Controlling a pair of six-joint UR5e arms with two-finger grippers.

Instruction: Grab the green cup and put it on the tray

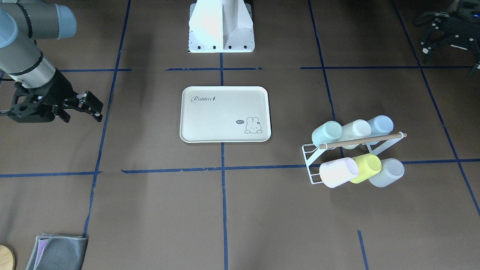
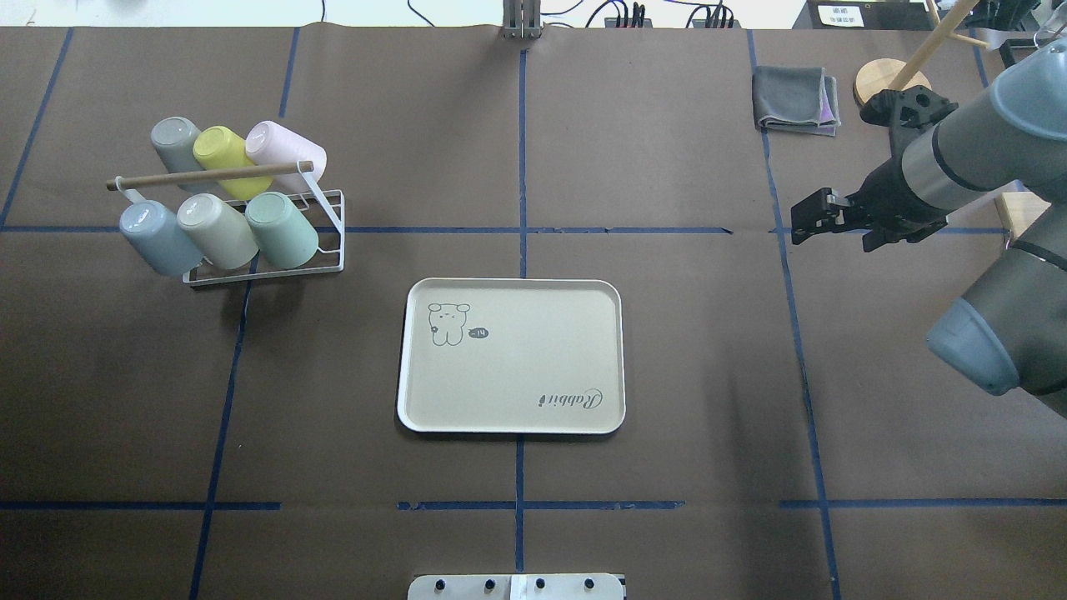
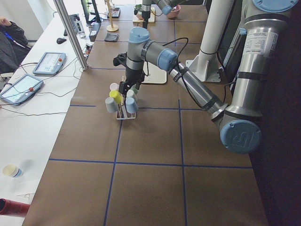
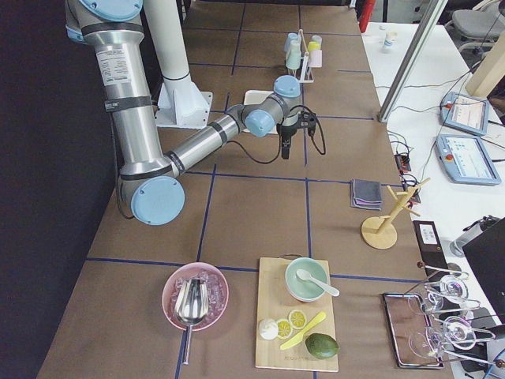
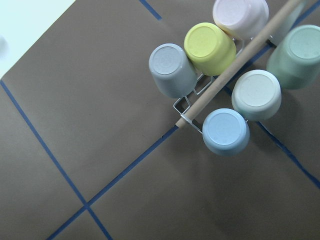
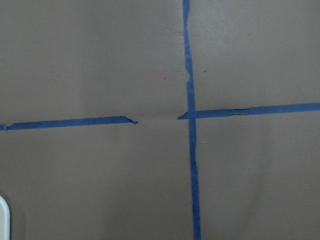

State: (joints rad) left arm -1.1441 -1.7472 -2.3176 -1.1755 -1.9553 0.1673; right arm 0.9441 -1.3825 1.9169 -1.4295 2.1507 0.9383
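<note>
The pale mint-green cup [image 1: 327, 134] lies tilted on a white wire rack [image 1: 310, 165] with a wooden rod, at the end of the row nearest the tray. It also shows in the overhead view [image 2: 282, 229] and the left wrist view [image 5: 296, 56]. The cream "Rabbit" tray [image 1: 210, 120] lies bare at the table's middle [image 2: 517, 375]. My left gripper [image 1: 450, 60] hangs high above the rack, its fingers apart and holding nothing. My right gripper [image 2: 813, 223] is open and holds nothing, hovering well off to the tray's side away from the rack.
The rack also holds pale blue [image 2: 158, 237], cream [image 2: 215, 230], pink [image 2: 275, 150], yellow-green [image 2: 223, 158] and grey [image 2: 177, 142] cups. A folded grey cloth [image 2: 796, 98] and a wooden stand base [image 2: 890, 82] sit at the far right. The robot base [image 1: 221, 26] stands behind the tray.
</note>
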